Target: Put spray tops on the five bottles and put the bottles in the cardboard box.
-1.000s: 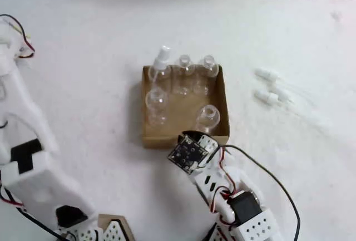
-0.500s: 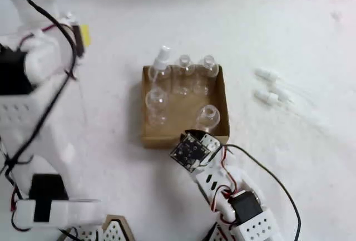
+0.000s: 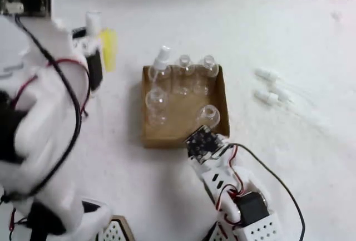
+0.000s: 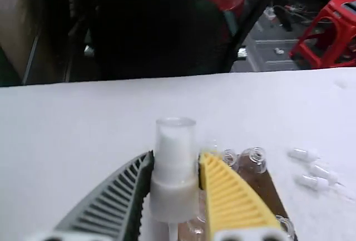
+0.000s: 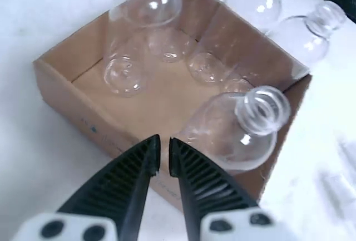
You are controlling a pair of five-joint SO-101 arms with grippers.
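Cardboard box (image 3: 161, 139) holds five clear bottles (image 3: 156, 99); left gripper (image 4: 175, 163) clamps a white spray top (image 4: 174, 141); right gripper (image 5: 164, 155) hangs closed at its near wall.

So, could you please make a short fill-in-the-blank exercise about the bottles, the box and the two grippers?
1. The cardboard box holds ____ bottles.
2. Only ____ of them, at the far left corner, wears a spray top.
3. The left gripper is shut on a spray top, and ____ loose tops lie on the table.
4. The right gripper, by the box's near wall, holds ____.

Missing words: five; one; three; nothing.
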